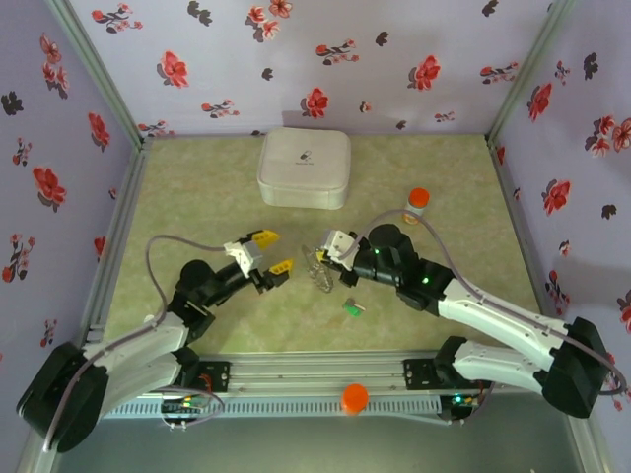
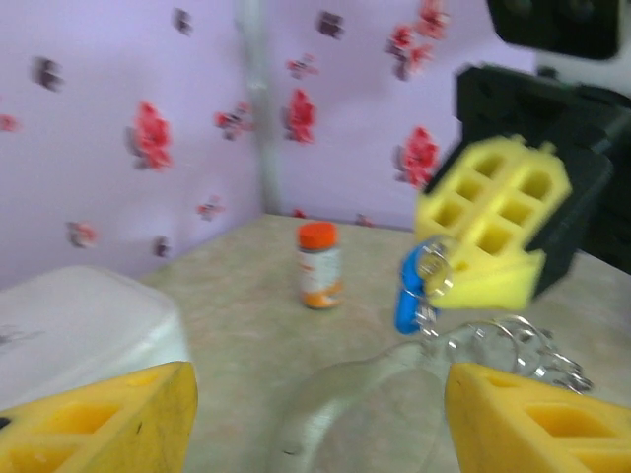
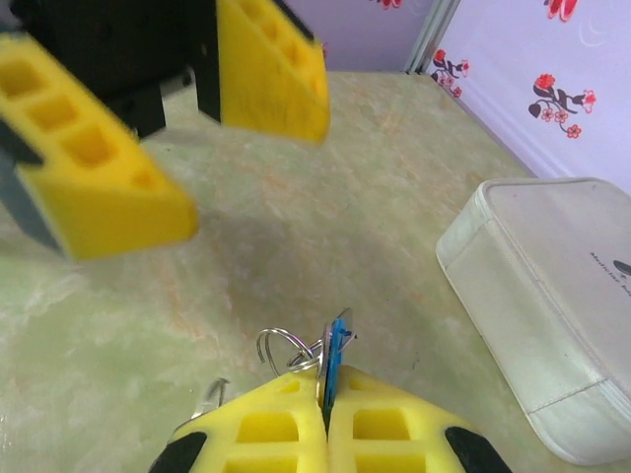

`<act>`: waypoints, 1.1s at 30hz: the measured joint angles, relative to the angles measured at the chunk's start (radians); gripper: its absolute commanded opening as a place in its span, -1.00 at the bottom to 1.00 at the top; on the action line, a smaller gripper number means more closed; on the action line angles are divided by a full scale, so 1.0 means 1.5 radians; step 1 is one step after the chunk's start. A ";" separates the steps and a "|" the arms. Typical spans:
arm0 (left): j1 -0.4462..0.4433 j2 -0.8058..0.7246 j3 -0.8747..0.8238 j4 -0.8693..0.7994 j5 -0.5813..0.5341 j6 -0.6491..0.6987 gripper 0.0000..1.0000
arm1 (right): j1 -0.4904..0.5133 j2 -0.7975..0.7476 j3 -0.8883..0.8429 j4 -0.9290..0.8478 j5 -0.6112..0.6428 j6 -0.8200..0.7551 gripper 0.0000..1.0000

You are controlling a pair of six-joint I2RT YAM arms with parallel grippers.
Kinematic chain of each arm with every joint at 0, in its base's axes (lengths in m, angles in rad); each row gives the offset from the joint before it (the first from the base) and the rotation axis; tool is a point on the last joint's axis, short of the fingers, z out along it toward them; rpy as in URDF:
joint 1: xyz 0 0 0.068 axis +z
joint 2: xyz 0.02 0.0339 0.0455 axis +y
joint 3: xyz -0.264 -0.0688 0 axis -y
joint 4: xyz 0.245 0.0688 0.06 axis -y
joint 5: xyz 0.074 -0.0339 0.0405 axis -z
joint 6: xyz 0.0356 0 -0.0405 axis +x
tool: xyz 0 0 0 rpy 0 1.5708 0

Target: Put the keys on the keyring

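There were two keys: one blue-headed key (image 3: 337, 355) and one green-headed key (image 1: 352, 307). There was one keyring (image 1: 319, 268), one white case (image 1: 303, 168) and one orange-capped bottle (image 1: 418, 205). The grippers numbered two, a left gripper (image 1: 274, 251) and a right gripper (image 1: 331, 244). One round orange knob (image 1: 354, 397) completed the count.

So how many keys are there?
2: the blue key is pinched in the right gripper; the green key lies loose on the table. Others may be hidden.

The bottle (image 1: 417, 204) stands right of the case (image 1: 303, 168), loose key (image 1: 352, 307) before both.
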 measured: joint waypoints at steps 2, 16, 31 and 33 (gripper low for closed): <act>0.003 -0.053 -0.012 -0.002 -0.081 0.005 0.38 | 0.009 0.025 0.011 0.007 -0.001 0.006 -1.00; 0.025 -0.245 -0.010 -0.076 -0.438 0.014 0.37 | 0.094 0.304 0.086 0.277 -0.038 0.226 -1.00; 0.034 -0.210 0.046 -0.273 -0.477 -0.041 0.33 | 0.046 0.366 0.089 0.046 0.121 0.065 -1.00; 0.034 -0.199 0.054 -0.305 -0.477 -0.057 0.33 | 0.032 0.366 0.089 0.009 0.135 0.036 -1.00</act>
